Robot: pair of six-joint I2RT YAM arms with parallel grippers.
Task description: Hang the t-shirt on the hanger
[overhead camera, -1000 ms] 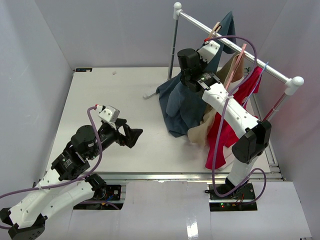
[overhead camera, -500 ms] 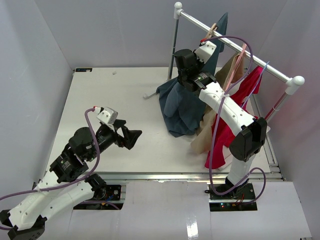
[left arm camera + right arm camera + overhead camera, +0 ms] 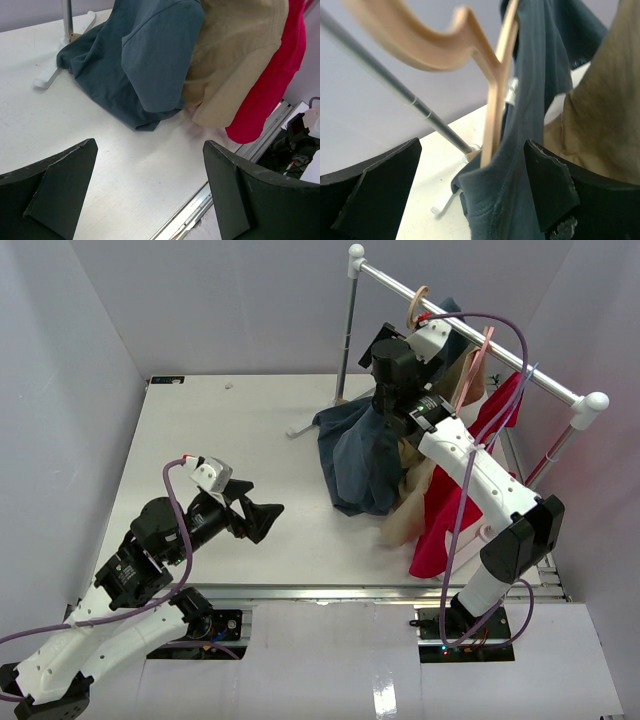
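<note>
Aloft, right hand near hanger.

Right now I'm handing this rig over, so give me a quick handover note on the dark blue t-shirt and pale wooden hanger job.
Left gripper: open, empty, hovering over the white table, away from the clothes.
Right gripper: open, up by the metal rail, straddling the collar.
The dark slate-blue fabric t-shirt hangs from the pale beige wooden hanger; its hem lies bunched on the table.
Done: shirt is on at least one hanger arm.
Left: confirm both shoulders sit and the hook is over the rail; neither is clear here.
</note>
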